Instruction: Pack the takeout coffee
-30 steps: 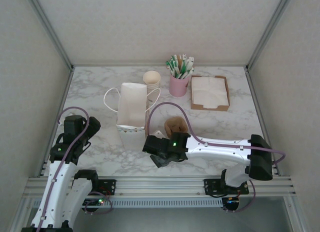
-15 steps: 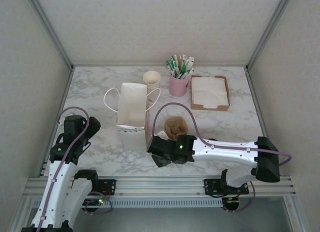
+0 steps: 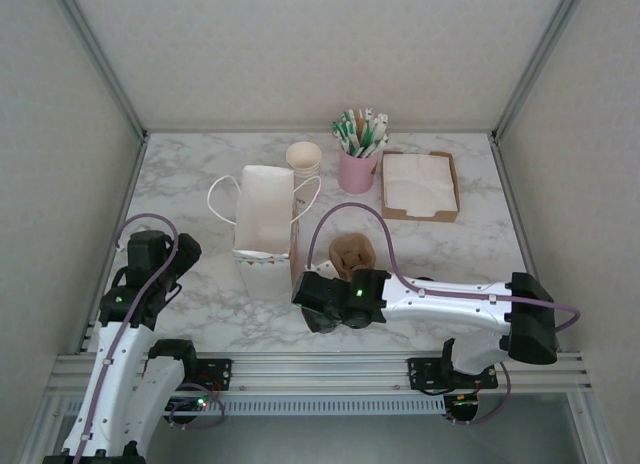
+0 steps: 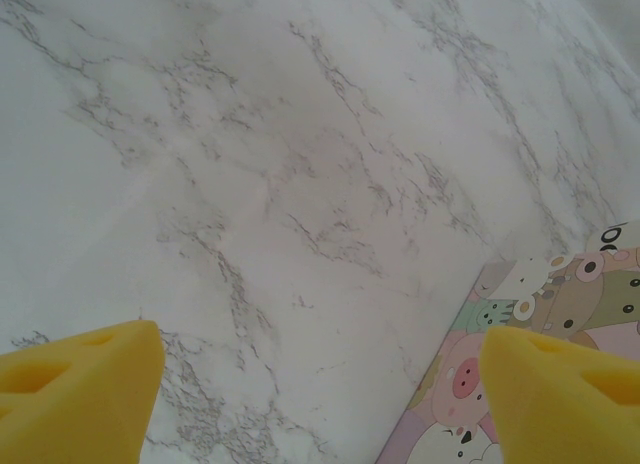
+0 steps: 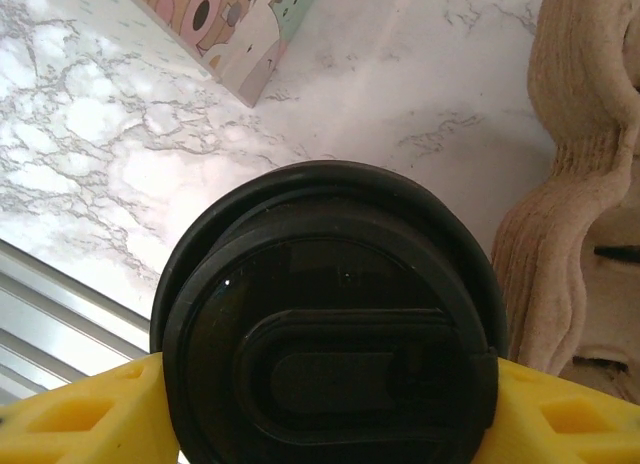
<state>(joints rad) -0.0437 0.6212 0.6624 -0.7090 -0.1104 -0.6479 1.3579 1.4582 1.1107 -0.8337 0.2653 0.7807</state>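
Note:
The takeout coffee [image 5: 330, 334] shows from above as a black lid near the table's front edge. My right gripper [image 5: 322, 389] is shut on it, one yellow finger [image 5: 80, 414] against each side of the lid. From the top camera that gripper [image 3: 322, 306] covers the cup, just in front of the white paper bag [image 3: 264, 220]. The bag stands open, and its cartoon-printed base [image 5: 232, 24] is close behind the lid. A brown pulp cup carrier [image 3: 352, 254] lies right of the bag. My left gripper [image 4: 330, 384] is open over bare marble, beside the bag's printed corner [image 4: 560, 294].
At the back stand a stack of paper cups [image 3: 303, 158], a pink cup of stirrers and sachets [image 3: 357, 154] and a cardboard tray of napkins [image 3: 420, 184]. The table's metal front rail [image 5: 40, 284] runs close to the lid. The left arm [image 3: 150, 269] sits at the left edge.
My right gripper turned slightly in place, and its fingers drew in against the lid. The left arm has not moved.

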